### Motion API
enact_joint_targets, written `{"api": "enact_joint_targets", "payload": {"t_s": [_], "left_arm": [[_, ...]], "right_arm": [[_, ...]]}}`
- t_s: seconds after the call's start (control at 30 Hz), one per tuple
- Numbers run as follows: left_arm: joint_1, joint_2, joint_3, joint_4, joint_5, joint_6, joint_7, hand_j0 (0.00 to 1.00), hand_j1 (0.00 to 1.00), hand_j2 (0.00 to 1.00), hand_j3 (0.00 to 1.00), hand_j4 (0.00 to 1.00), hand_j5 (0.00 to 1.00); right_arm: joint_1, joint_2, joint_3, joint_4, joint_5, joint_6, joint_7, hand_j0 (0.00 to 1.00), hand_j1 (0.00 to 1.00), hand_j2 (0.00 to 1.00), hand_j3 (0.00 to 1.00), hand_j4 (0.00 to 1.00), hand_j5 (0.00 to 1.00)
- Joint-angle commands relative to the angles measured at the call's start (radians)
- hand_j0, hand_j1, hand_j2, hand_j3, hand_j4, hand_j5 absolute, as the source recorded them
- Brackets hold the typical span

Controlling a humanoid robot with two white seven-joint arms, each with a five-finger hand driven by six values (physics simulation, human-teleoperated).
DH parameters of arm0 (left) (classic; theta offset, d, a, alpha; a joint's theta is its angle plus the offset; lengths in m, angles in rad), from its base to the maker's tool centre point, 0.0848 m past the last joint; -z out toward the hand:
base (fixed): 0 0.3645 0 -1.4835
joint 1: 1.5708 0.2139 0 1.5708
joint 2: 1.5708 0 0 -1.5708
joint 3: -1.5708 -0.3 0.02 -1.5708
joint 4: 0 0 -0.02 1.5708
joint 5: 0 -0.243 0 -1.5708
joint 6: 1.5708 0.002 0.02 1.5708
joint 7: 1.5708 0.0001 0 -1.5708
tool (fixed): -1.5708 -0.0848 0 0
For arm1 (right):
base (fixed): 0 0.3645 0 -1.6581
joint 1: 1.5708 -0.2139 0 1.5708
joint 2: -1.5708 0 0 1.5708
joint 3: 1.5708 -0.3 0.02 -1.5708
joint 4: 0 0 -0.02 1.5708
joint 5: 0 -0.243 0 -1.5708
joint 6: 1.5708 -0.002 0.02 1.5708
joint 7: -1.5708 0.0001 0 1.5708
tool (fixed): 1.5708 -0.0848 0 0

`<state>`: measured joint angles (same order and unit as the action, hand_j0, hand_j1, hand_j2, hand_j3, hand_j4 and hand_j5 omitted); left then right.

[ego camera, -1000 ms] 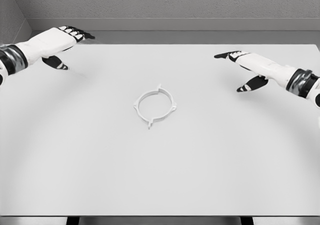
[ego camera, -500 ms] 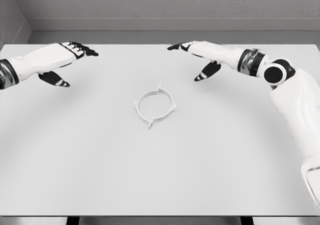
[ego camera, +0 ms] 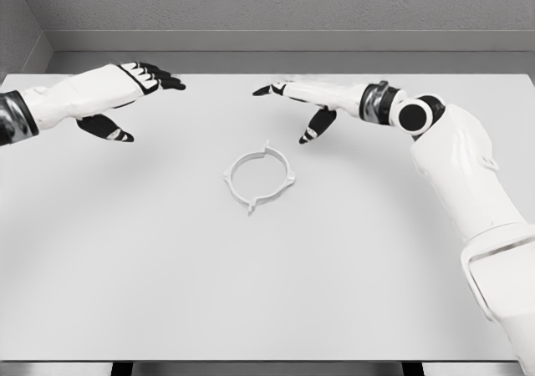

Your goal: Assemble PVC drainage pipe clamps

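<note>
A white ring-shaped pipe clamp (ego camera: pixel 260 176) with small tabs around its rim lies flat near the middle of the white table (ego camera: pixel 351 251). My right hand (ego camera: pixel 292 100) hovers just above and to the right of it, fingers spread, holding nothing. Off to the upper left my left hand (ego camera: pixel 138 88) is also open and apart from the clamp, palm down over the table.
The table's far edge meets a grey wall ledge (ego camera: pixel 276 61) behind both hands. My right arm (ego camera: pixel 456 159) stretches across the right side of the table.
My right hand has swept left from the table's right side to just beside the clamp. The left hand has drifted slightly right and toward the clamp. The clamp has not moved.
</note>
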<state>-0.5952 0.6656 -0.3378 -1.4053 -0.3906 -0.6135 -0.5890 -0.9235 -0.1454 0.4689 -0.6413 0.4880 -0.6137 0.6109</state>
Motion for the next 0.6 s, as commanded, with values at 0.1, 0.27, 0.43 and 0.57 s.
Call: {"api": "enact_joint_targets", "payload": {"t_s": [0.1,0.27,0.43,0.57], "left_arm": [[0.0,-0.007,-0.017,0.006,-0.014,0.003,-0.017,1.0,1.0,1.0,1.0,1.0,1.0],[-0.002,-0.009,-0.023,0.009,-0.016,0.003,-0.017,1.0,1.0,1.0,1.0,1.0,1.0],[-0.003,-0.009,-0.035,0.008,-0.016,0.003,-0.017,1.0,1.0,1.0,1.0,1.0,1.0],[-0.005,-0.009,-0.036,0.008,-0.016,0.003,-0.017,1.0,1.0,1.0,1.0,1.0,1.0]], "right_arm": [[0.006,0.001,-0.003,0.026,-0.005,0.003,0.0,1.0,1.0,1.0,1.0,1.0,1.0],[0.003,0.007,-0.001,0.026,-0.003,0.003,0.0,1.0,1.0,1.0,1.0,1.0,1.0],[0.0,0.024,0.01,0.026,-0.002,0.003,0.0,1.0,1.0,1.0,1.0,1.0,1.0],[0.0,0.046,0.01,0.031,0.012,0.003,0.0,1.0,1.0,1.0,1.0,1.0,1.0]]}}
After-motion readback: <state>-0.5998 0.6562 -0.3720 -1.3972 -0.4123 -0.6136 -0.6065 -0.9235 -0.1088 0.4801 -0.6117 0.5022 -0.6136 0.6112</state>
